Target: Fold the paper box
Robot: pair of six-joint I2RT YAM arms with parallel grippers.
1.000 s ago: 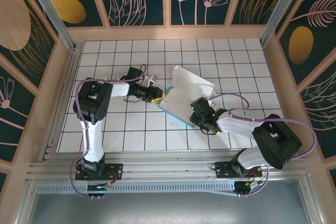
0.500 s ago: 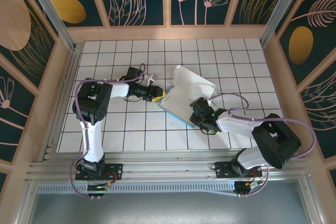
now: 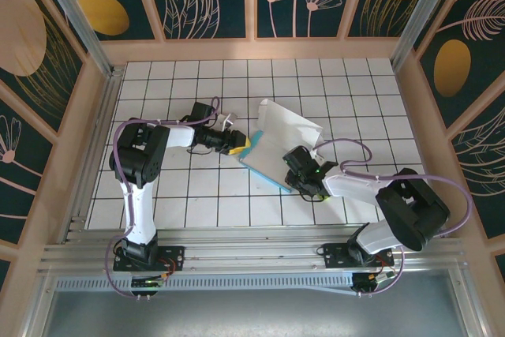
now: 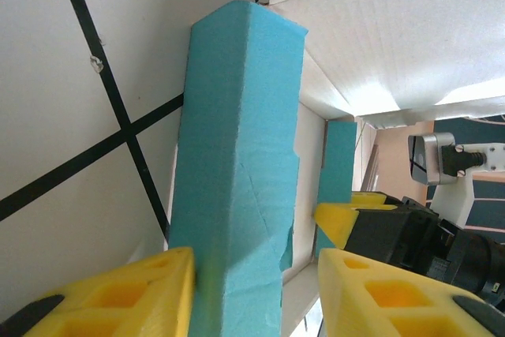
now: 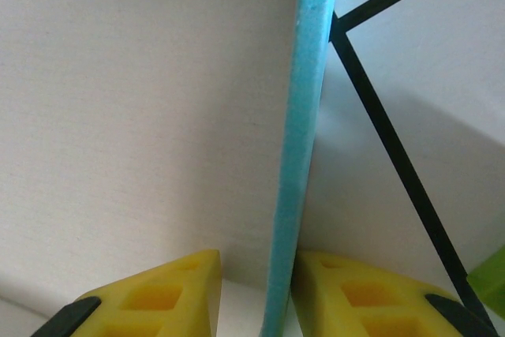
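Note:
The paper box [image 3: 282, 141] lies half-formed at the table's middle, white inside, with a turquoise wall along its near-left side. My left gripper [image 3: 241, 146] reaches its left corner. In the left wrist view the turquoise wall [image 4: 237, 116] stands between the open jaws of the left gripper [image 4: 254, 267]; the left finger [image 4: 150, 290] touches it and the right finger stands clear. My right gripper [image 3: 298, 173] is at the box's near edge. Its open jaws [image 5: 256, 270] straddle a thin turquoise edge [image 5: 304, 116], whose white face [image 5: 142, 100] lies to the left; the right finger [image 5: 347, 290] touches the edge.
White tiled floor [image 3: 181, 195] with black grid lines, fenced by patterned panels. A metal rail [image 3: 252, 258] runs along the near edge. A lime-green strip [image 5: 491, 282] lies beside the right gripper. A yellow finger of the other gripper [image 4: 351, 215] shows beyond the box.
The right gripper has stayed in place at the box's near edge. The left gripper's jaws have widened slightly. The box has barely shifted.

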